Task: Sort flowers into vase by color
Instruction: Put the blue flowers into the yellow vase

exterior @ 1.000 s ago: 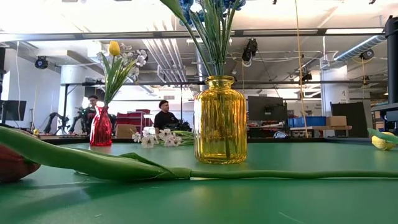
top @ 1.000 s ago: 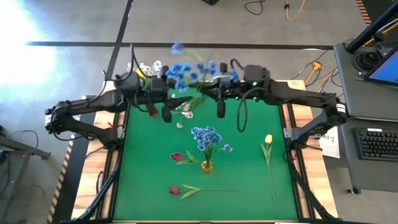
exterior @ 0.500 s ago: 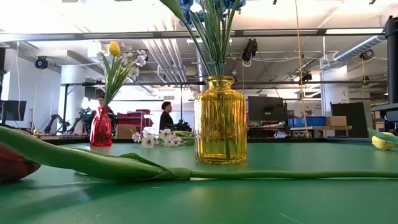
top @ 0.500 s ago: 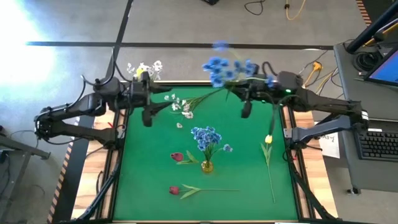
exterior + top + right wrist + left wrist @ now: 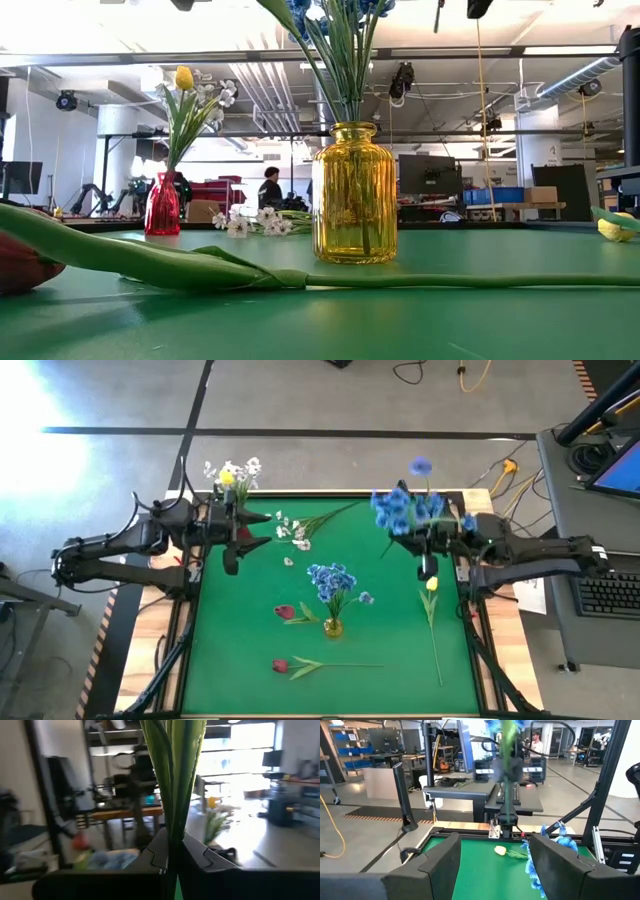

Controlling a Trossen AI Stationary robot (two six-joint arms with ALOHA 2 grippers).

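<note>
My right gripper (image 5: 170,851) is shut on a bunch of blue flowers (image 5: 400,510) above the table's far right part. My left gripper (image 5: 256,530) stands open and holds nothing at the far left, beside a red vase (image 5: 162,205) with a yellow tulip and white blossoms (image 5: 230,472). A yellow glass vase (image 5: 355,195) at mid-table holds blue flowers (image 5: 332,580). A white spray (image 5: 295,532), two red tulips (image 5: 288,612) (image 5: 290,665) and a yellow tulip (image 5: 431,585) lie flat on the green mat. My right gripper pinches the blue flowers' green stems (image 5: 172,827) between its two fingers, below the blooms. The fingers come about level from the table's right side and lie across the stems. The stems stand upright, run on past the fingers both ways, and are lifted clear of the table.
The green mat (image 5: 240,660) has free room along its left and near parts. The yellow tulip's long stem (image 5: 436,645) runs along the right edge. Wooden borders and the arms' frames flank the mat; a desk with a keyboard (image 5: 605,590) stands to the right.
My right gripper has carried the blue flowers from the far middle toward the table's right edge and somewhat down, still shut on the stems. My left gripper has drawn back toward the left edge. The flowers on the mat and both vases have stayed put.
</note>
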